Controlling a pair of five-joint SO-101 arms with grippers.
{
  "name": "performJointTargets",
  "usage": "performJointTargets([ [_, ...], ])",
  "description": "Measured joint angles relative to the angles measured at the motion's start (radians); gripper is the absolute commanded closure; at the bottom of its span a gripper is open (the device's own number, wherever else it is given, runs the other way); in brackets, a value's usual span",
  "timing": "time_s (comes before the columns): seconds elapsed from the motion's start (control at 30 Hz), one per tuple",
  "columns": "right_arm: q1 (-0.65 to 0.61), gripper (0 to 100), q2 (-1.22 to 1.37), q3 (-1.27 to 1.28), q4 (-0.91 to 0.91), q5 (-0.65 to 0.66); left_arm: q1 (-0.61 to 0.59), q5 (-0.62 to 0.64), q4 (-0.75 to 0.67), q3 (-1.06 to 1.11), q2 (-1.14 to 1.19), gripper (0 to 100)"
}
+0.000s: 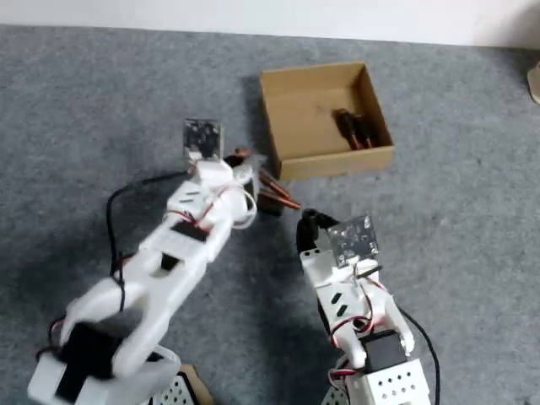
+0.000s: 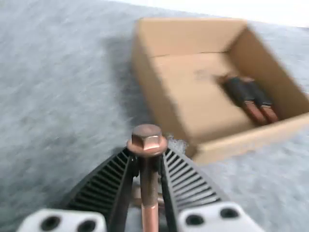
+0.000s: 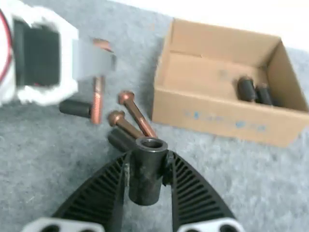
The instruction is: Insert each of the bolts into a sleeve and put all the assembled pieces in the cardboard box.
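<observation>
My left gripper (image 2: 148, 159) is shut on a copper bolt (image 2: 147, 141), held off the carpet with its hex head up, just short of the cardboard box (image 2: 159, 92). In the high view this gripper (image 1: 243, 162) sits by the box's near left corner. My right gripper (image 3: 147, 162) is shut on a black sleeve (image 3: 146, 174), bore end out, and stands lower right of the left one (image 1: 309, 224). Two assembled pieces (image 3: 254, 90) lie in the box (image 1: 278, 89). Two loose bolts (image 3: 135, 113) and loose sleeves (image 3: 75, 108) lie on the carpet between the grippers.
Grey carpet (image 1: 464, 219) covers the whole table. The box stands at the back centre, open side up. The loose parts (image 1: 277, 192) cluster just in front of its near left corner, between the two arms.
</observation>
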Motion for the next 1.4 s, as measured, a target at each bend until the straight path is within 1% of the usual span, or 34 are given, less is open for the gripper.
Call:
performJointTargets([
  [0.13,-0.014,99.4,-0.031,0.0,0.0,0.003,0.075,-0.066,-0.041,0.095,-0.163,99],
  [0.3,-0.014,99.4,-0.038,0.0,0.0,0.003,0.08,-0.097,-0.055,0.135,-0.322,99],
  [0.37,-0.015,99.4,-0.038,0.0,0.0,0.005,0.074,-0.097,-0.055,0.135,-0.348,99],
  [0.53,-0.064,99.4,-0.038,0.0,0.008,0.005,0.044,-0.097,-0.055,0.135,-0.364,99],
  [0.73,-0.081,99.4,-0.038,0.0,0.008,0.005,0.055,-0.066,-0.055,0.135,-0.37,99],
  [0.87,-0.083,99.4,-0.038,0.0,0.008,0.005,0.097,-0.064,-0.054,0.137,-0.465,99],
  [0.97,-0.083,99.4,-0.038,0.0,0.008,0.005,0.1,-0.064,0.014,0.137,-0.563,99],
  [1.07,-0.083,99.4,-0.038,0.0,0.008,0.005,0.127,-0.063,0.126,0.137,-0.651,99],
  [1.23,-0.083,99.4,-0.038,0.0,0.008,0.005,0.166,-0.049,0.242,0.146,-0.769,99],
  [1.4,-0.083,99.4,-0.038,0.0,0.008,0.005,0.192,0.026,0.264,0.204,-0.848,99],
])
